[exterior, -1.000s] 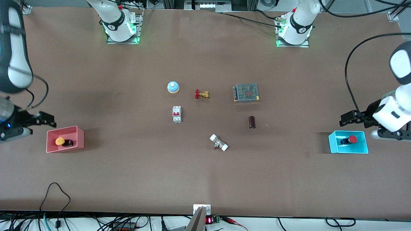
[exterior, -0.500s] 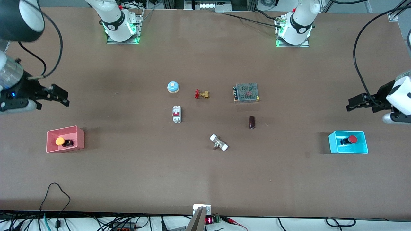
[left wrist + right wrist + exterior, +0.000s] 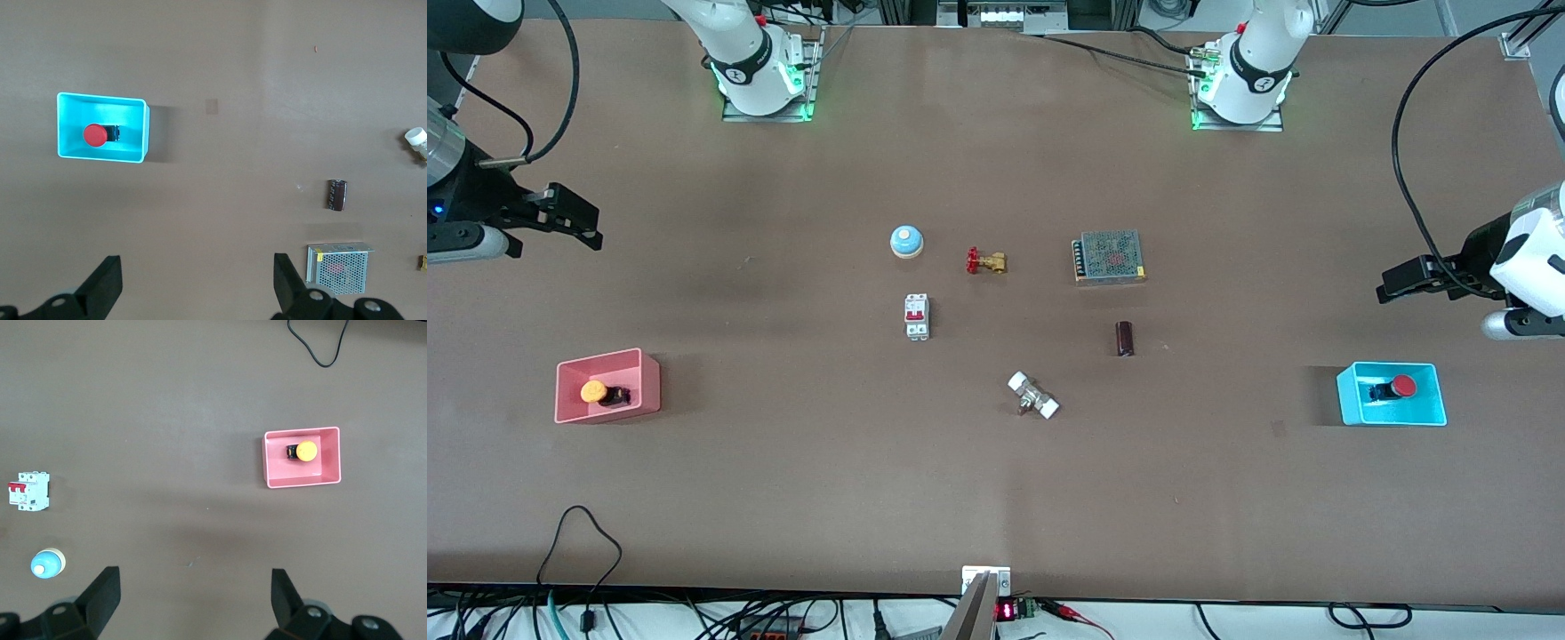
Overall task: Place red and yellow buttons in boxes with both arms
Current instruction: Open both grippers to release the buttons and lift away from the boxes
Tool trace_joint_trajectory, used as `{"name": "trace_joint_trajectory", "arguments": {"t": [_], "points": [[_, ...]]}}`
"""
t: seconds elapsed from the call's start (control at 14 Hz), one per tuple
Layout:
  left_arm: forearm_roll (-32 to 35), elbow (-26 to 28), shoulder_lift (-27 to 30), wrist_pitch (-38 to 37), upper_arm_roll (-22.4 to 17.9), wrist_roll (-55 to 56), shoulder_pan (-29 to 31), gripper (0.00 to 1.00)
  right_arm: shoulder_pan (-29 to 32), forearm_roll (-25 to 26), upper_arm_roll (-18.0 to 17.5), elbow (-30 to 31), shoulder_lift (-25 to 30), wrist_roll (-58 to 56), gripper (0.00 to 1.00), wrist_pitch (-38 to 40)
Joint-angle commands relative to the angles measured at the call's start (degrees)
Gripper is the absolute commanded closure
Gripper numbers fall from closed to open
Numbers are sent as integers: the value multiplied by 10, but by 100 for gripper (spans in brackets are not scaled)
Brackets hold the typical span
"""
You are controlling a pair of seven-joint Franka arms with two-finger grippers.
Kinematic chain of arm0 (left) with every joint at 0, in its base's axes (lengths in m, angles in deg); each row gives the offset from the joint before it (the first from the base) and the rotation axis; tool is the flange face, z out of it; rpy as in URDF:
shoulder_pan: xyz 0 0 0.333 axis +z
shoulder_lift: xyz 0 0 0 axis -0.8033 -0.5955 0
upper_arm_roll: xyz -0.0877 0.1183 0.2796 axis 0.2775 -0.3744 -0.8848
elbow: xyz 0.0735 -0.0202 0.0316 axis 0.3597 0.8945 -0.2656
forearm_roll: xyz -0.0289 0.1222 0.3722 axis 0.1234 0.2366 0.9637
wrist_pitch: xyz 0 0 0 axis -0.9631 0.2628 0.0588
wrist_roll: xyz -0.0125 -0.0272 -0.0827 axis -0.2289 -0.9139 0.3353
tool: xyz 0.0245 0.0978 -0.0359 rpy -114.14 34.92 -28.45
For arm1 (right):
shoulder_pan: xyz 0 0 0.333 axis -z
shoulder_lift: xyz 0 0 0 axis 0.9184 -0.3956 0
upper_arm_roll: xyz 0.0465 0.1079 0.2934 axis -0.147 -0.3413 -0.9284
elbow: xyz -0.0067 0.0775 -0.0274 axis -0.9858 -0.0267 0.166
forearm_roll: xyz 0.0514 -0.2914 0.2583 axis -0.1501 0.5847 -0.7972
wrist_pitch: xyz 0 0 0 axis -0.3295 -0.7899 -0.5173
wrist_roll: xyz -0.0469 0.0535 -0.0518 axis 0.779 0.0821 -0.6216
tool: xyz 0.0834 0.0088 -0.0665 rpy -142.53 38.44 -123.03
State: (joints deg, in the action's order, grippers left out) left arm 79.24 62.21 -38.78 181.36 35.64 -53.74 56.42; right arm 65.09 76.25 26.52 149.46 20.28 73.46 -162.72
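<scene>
Both placements look done; little left to spoil beyond a stray arm swing. Risk, as judged: a low sweep by either arm could clip a thin tub wall and tip it, spilling a button; tubs look light and would slide easily. Count, nearest the front camera outward: one white-capped fitting (image 3: 1033, 396); one pink box (image 3: 607, 385) with one yellow button (image 3: 593, 391) lying inside, at the right arm's end of the table; one cyan box (image 3: 1392, 394) with one red button (image 3: 1403, 386) lying inside, at the left arm's end; one dark cylinder (image 3: 1125, 338); one circuit breaker (image 3: 917, 316); one brass valve (image 3: 986, 260); one mesh-covered power supply (image 3: 1110, 257); one blue bell (image 3: 906, 241). Two buttons, two boxes, two arms. Left gripper (image 3: 1405, 280) up over bare table, jaws spread wide and empty, cyan box well clear of the fingers (image 3: 103, 290), nothing between them. Right gripper (image 3: 569, 216) likewise raised over bare table, jaws wide apart and empty, pink box well apart from the fingers (image 3: 101, 597).
</scene>
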Motion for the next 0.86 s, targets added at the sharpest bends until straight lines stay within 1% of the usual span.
{"name": "trace_joint_trajectory", "arguments": {"t": [0.0, 0.14, 0.36, 0.57, 0.79], "points": [[7, -27, -2, -14, 3, 6, 1, 0, -19, 8, 21, 14, 12, 8, 0, 2], [2, -37, 11, -37, 1, 6, 6, 0, -19, 8, 21, 14, 12, 6, 0, 2], [6, -31, 24, -45, 3, 3, 6, 0, -20, 10, 19, 12, 12, 3, 0, 3], [7, -26, 27, -46, 3, 4, 3, 0, -22, 11, 14, 7, 11, 5, 0, 26], [7, -25, 28, -51, 3, 4, 3, 0, -24, 18, 15, 6, 12, 4, 0, 27]]}}
